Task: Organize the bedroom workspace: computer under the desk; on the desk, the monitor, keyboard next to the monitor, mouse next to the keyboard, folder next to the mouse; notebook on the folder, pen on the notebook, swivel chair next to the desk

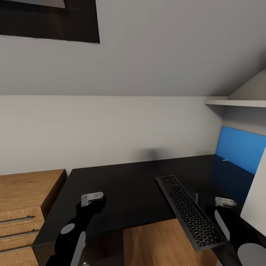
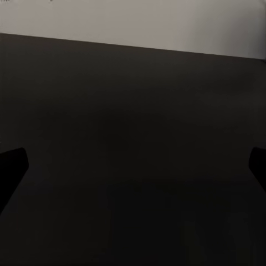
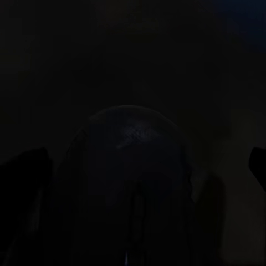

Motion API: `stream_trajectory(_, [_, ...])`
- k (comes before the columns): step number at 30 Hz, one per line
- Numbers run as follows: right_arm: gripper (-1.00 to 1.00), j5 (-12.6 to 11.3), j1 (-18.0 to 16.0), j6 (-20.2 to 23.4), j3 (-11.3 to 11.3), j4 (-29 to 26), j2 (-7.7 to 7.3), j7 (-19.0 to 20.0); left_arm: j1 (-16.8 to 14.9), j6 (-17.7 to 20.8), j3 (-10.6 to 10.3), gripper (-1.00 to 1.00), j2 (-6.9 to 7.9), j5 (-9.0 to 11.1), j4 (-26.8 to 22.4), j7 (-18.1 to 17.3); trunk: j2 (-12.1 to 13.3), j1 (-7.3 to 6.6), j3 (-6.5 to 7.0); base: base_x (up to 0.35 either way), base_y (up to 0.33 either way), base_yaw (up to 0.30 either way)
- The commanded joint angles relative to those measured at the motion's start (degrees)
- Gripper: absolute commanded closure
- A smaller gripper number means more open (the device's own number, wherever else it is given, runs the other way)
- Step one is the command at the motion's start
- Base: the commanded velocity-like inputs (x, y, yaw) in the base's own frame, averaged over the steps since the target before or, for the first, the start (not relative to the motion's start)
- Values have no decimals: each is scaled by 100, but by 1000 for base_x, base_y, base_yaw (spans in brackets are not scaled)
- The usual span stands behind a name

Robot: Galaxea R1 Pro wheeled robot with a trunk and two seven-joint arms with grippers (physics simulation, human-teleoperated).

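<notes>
Right wrist view showed the mouse (image 3: 133,166) lying on the black surface (image 1: 125,192) between the spread fingers of the right pincer (image 3: 136,177), not yet gripped. Closing should be centred, the keyboard (image 1: 190,210) lying just left.

The keyboard (image 1: 191,212) lies diagonally on the desk (image 1: 125,192), overhanging its front edge.
</notes>
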Motion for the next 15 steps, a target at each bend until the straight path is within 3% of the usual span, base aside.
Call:
stream_trajectory(1, [-100, -108, 2, 43, 10, 43, 0, -10, -4, 31, -4, -100, -2, 5, -7, 26, 38, -23, 10, 0, 0, 0])
stream_trajectory(15, [-100, -114, 2, 48, 12, 43, 0, -10, -4, 31, 0, -100, -1, 4, -7, 30, 118, -66, 46, 0, 0, 0])
